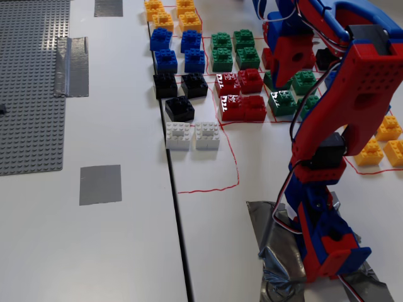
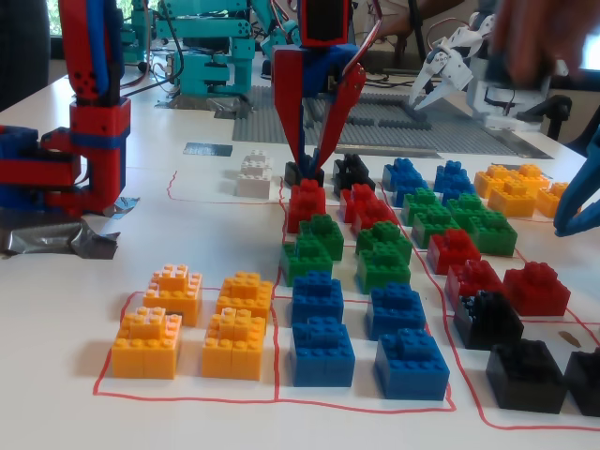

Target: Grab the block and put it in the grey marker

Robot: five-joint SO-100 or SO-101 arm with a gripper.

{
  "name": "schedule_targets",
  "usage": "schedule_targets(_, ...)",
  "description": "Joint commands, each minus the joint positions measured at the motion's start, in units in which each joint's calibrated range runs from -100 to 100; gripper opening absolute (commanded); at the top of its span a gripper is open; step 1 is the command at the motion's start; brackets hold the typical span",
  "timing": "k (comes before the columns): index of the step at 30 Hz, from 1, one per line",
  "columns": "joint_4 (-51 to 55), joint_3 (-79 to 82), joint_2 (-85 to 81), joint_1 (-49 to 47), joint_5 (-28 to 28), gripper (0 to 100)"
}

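Three black blocks (image 1: 180, 109) sit left of the red bricks in a fixed view; two of them show in the other fixed view (image 2: 352, 172). More black blocks (image 2: 487, 319) sit at that view's near right. The grey marker (image 1: 101, 184) is a flat square patch on the table's left part; it also shows far off in the low fixed view (image 2: 208, 149). My red gripper (image 1: 283, 82) points down over the green and red bricks, right of the black trio. Its fingers meet in a V (image 2: 311, 167). It is closed and empty.
Orange (image 2: 192, 323), blue (image 2: 323, 342), green (image 1: 233, 50), red (image 1: 242, 94) and white (image 1: 192, 135) bricks fill red-outlined fields. A grey studded baseplate (image 1: 31, 82) and a wrinkled tape strip (image 1: 71, 66) lie left. The arm base (image 1: 327, 245) stands on tape. A blurred hand (image 2: 534, 37) and other robot arms are behind.
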Motion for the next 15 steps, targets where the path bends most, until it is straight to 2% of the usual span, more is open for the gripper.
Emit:
schedule_targets(1,-0.4,-4.2,-1.8,0.5,0.2,0)
schedule_targets(15,-1.4,-4.1,-2.0,0.1,0.0,0)
